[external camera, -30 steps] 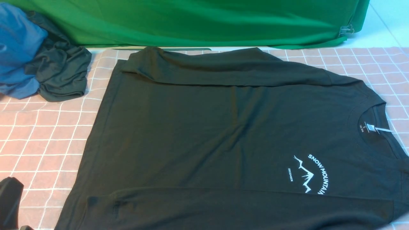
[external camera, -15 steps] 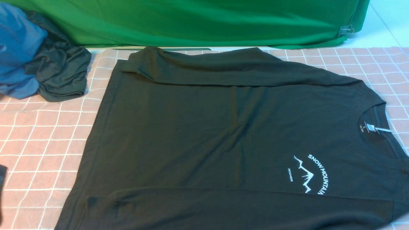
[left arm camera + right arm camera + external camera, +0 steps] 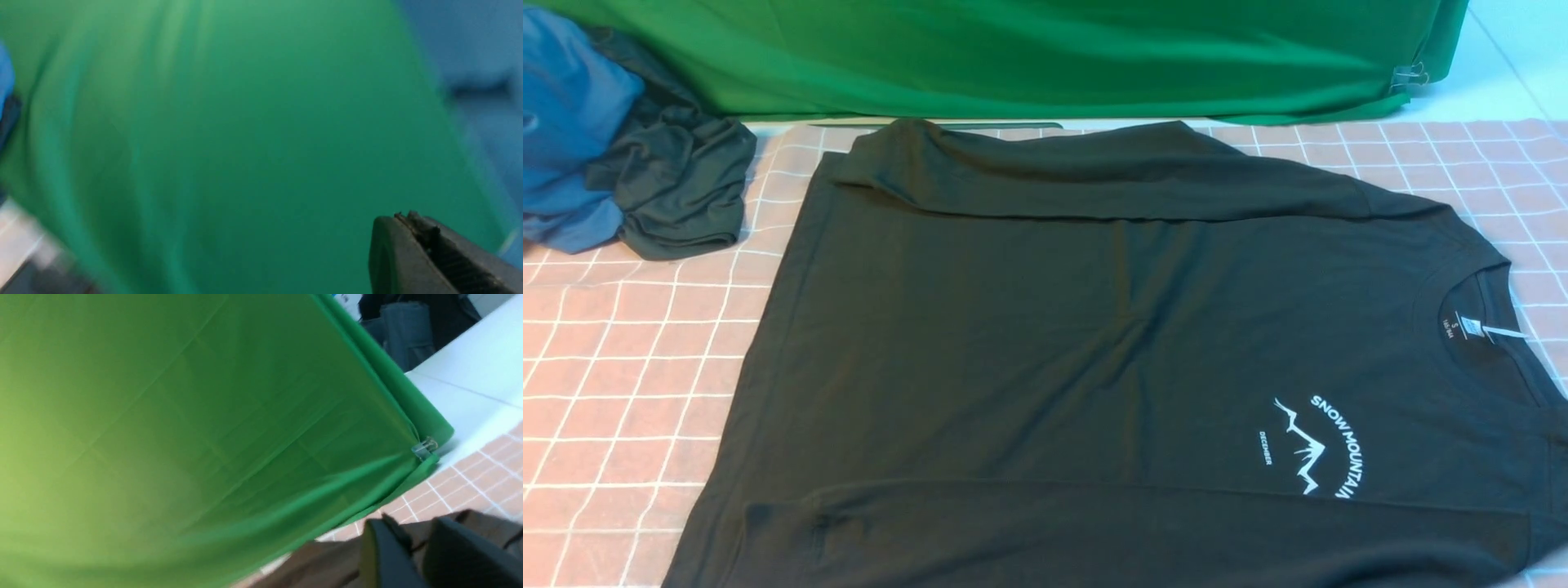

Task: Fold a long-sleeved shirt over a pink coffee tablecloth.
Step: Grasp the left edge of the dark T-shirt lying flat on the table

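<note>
Has both sleeves of the shirt [image 3: 1045, 343] folded inward on the pink cloth [image 3: 621, 367]; needs body folds yet. Holds nothing: left tool [image 3: 403, 215] closed, right tool [image 3: 416, 535] slightly parted.

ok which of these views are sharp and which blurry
Front view: sharp and evenly lit, print on the long-sleeved shirt readable. Left wrist view: heavily smeared, the green backdrop cloth only streaks. Right wrist view: backdrop soft and washed yellowish toward one edge, clip and pink coffee tablecloth grid clearer.
</note>
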Motion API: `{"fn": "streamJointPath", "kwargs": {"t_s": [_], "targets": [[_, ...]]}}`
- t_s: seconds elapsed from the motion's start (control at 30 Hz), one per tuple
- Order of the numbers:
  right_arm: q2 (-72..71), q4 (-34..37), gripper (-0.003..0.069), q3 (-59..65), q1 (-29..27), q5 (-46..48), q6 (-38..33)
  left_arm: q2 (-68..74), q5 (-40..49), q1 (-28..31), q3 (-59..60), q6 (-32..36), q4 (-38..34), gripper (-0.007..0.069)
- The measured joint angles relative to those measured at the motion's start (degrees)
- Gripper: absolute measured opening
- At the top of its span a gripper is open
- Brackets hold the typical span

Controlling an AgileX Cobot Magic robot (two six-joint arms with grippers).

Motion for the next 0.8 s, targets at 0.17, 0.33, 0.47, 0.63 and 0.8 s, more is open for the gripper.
{"fn": "streamJointPath", "kwargs": {"t_s": [0.17,0.33,0.47,0.63,0.8], "targets": [[15.3,-0.5,0.0041,-17.8,3.5,19.4,-17.7,23.8,37.8,0.0,-18.2,13.3,1.9,0.0015],[33.8,-0.5,0.0039,-27.7,6.2,34.1,-26.8,44.8,49.9,-0.1,-24.1,32.6,-2.4,0.0014],[41.3,0.5,0.0039,-28.7,7.4,36.9,-30.7,56.0,49.4,-0.3,-24.3,38.2,-2.6,0.0013],[45.6,2.0,0.0039,-28.7,8.1,37.2,-32.9,64.2,46.6,-4.1,-24.3,39.6,0.1,0.0013],[46.3,2.5,0.0039,-28.7,8.2,35.1,-33.0,67.5,45.0,-7.4,-24.3,39.0,6.4,0.0015]]}}
